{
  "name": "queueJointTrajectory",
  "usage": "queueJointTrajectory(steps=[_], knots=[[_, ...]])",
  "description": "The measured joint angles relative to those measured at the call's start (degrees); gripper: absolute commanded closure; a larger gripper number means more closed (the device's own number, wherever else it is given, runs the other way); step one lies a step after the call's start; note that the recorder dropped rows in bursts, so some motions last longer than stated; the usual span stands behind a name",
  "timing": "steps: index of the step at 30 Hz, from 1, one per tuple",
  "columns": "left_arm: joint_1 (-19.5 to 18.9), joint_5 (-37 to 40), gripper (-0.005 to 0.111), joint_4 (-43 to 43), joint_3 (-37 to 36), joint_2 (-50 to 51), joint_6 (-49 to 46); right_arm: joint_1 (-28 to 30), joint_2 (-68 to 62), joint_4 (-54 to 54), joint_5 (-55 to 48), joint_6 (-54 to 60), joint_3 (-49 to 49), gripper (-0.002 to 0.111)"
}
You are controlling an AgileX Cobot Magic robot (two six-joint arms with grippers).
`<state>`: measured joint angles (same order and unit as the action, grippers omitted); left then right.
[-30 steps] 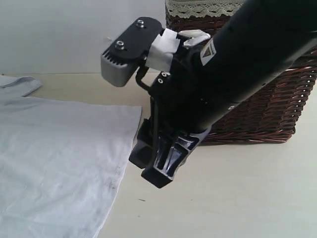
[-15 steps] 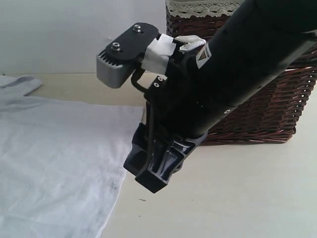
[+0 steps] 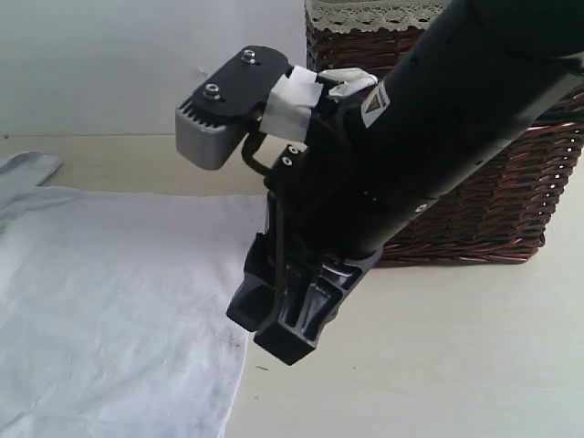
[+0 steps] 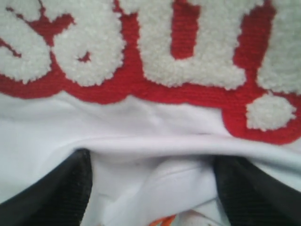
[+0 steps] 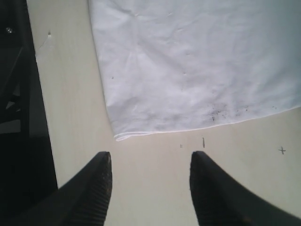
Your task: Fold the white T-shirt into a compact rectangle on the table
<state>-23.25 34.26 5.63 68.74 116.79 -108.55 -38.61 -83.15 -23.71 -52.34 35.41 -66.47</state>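
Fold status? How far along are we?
Done: nothing visible; the white T-shirt lies spread on the table. In hand: left gripper open astride a bunched ridge beside the white letters; right gripper open over bare table beside the shirt's corner. Remaining: every fold.

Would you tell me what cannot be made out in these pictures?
Shirt outline: exterior view, cut off by left and bottom edges; the right arm covers part of one edge.
Lettering: left wrist view, cropped by the frame, unreadable.
Left gripper hold: left wrist view, bunched fabric hides the contact.
Basket contents: exterior view, top edge and arm hide them.
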Motion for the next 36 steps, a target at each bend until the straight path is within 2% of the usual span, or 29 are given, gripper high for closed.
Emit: queueJointTrajectory(steps=[6,13,18,24,31,36], knots=[[0.07,2.88,0.035,-2.06,-2.85,-2.94,0.39,0.00,0.00,0.00,-0.21,1.23,0.00,0.058],[-0.27,2.53,0.035,-2.64,-2.95,-4.03,0.61,0.00,-0.39,0.00,0.75,5.09,0.00,0.057],[-0.73,2.53,0.035,-2.64,-2.95,-4.03,0.61,0.00,-4.11,0.20,5.34,5.97,-0.15,0.050],[-0.73,2.53,0.035,-2.64,-2.95,-4.03,0.61,0.00,-12.17,2.69,4.54,5.97,-7.19,0.049],[-0.73,2.53,0.035,-2.64,-2.95,-4.03,0.61,0.00,-23.48,12.71,-0.53,6.33,-13.14,0.049],[-0.73,2.53,0.035,-2.64,-2.95,-4.03,0.61,0.00,-29.04,17.97,2.78,7.61,-13.38,0.049]])
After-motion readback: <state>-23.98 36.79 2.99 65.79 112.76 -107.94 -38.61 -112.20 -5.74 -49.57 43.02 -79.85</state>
